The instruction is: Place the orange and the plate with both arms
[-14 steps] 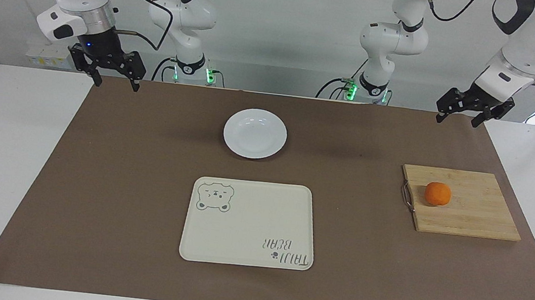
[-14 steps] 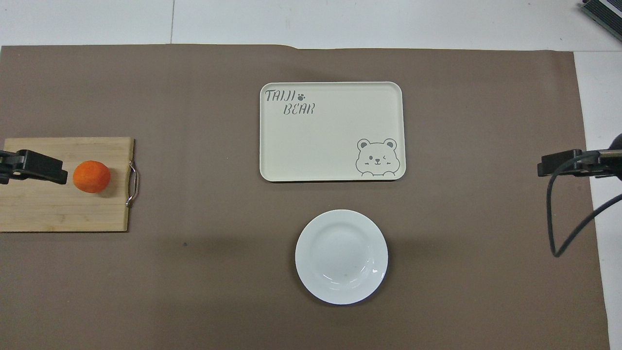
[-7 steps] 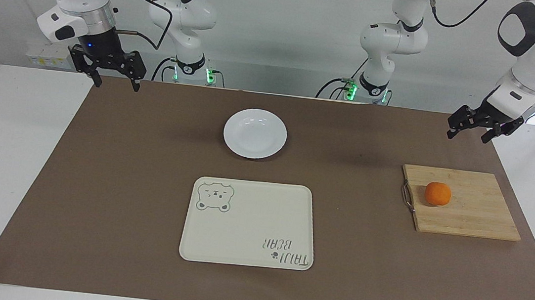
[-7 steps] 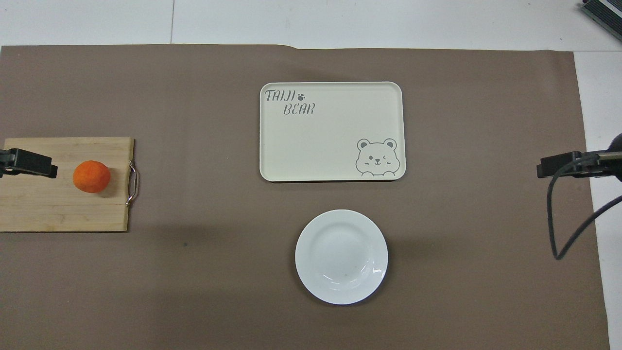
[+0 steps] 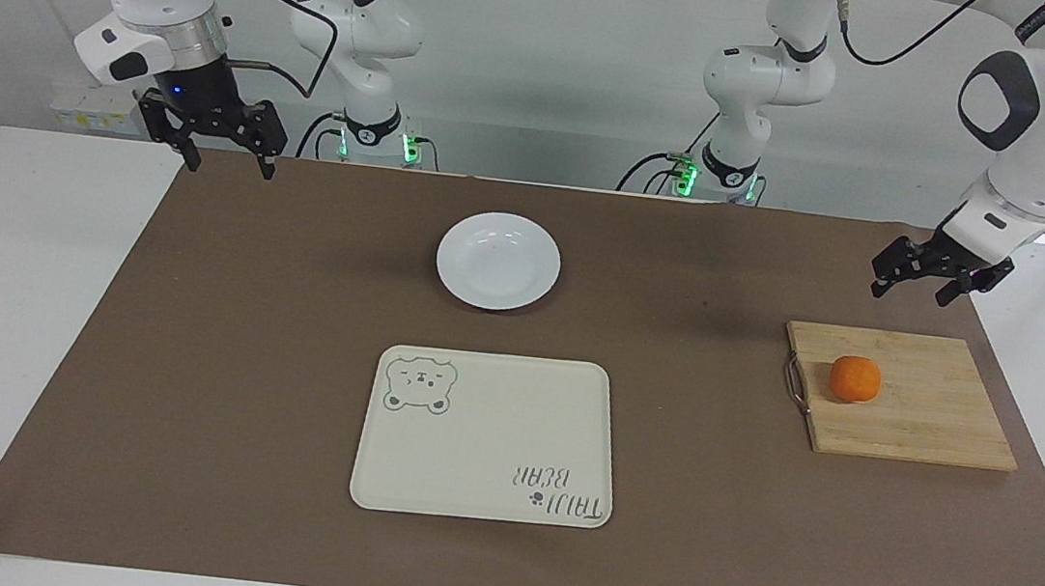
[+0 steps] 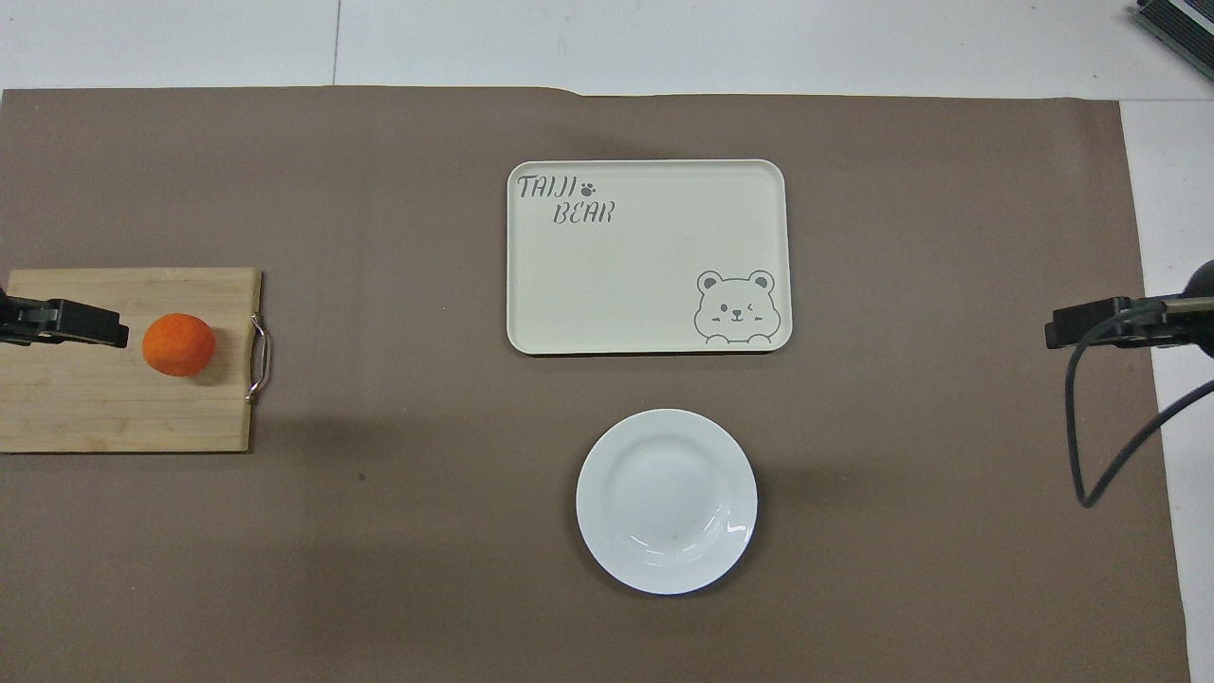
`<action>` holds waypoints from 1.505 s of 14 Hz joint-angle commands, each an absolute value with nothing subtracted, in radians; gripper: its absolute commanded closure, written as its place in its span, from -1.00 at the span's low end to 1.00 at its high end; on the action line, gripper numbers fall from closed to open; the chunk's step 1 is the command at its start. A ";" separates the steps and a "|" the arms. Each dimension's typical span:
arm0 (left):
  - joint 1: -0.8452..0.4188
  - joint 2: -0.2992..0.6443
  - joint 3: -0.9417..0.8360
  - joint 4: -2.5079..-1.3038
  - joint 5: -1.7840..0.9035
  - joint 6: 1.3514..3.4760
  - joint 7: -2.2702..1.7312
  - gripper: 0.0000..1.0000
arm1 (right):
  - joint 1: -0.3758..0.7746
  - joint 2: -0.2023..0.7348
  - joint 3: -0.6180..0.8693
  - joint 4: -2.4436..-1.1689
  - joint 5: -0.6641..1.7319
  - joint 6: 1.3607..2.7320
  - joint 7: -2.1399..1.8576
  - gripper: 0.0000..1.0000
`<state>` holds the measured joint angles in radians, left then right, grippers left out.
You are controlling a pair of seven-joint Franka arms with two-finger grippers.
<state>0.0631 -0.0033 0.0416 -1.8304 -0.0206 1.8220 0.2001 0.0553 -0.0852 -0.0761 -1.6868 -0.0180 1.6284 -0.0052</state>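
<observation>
The orange (image 5: 855, 378) sits on a wooden cutting board (image 5: 917, 417) toward the left arm's end of the table; it also shows in the overhead view (image 6: 178, 344). The white plate (image 5: 498, 260) lies empty on the brown mat, nearer to the robots than the cream tray; it also shows in the overhead view (image 6: 666, 501). My left gripper (image 5: 911, 295) is open and empty, up in the air over the cutting board, apart from the orange. My right gripper (image 5: 227, 168) is open and empty, raised over the middle of the mat's side edge at the right arm's end, well away from the plate.
A cream rectangular tray with a bear drawing (image 5: 486, 435) lies empty at mid-table, farther from the robots than the plate. The cutting board has a metal handle (image 5: 795, 380) on its side toward the tray. A brown mat (image 5: 235, 350) covers the table.
My left gripper has come down and shifted toward the cutting board, closer above the orange's side. The right arm has hardly moved. The orange and the plate have not moved.
</observation>
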 commanded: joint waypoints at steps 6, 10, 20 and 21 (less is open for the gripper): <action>0.121 0.135 0.031 -1.876 -0.006 1.988 0.247 -1.00 | 0.044 -0.094 -0.074 -1.689 -0.003 1.614 -0.025 -1.00; 0.140 0.193 0.031 -1.888 -0.012 2.042 0.252 -1.00 | 0.043 -0.100 -0.074 -1.701 -0.003 1.614 -0.025 -1.00; 0.144 0.201 0.031 -2.014 -0.133 2.158 0.224 -1.00 | 0.043 -0.101 -0.074 -1.704 -0.002 1.612 -0.026 -1.00; 0.146 0.204 0.031 -2.031 -0.133 2.186 0.225 -1.00 | 0.043 -0.103 -0.074 -1.704 -0.002 1.612 -0.025 -1.00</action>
<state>0.1364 0.2177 0.0358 -1.9787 -0.1166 2.1247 0.2300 0.0508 -0.0839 -0.0765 -1.6854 -0.0180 1.6154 -0.0052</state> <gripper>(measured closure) 0.000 0.000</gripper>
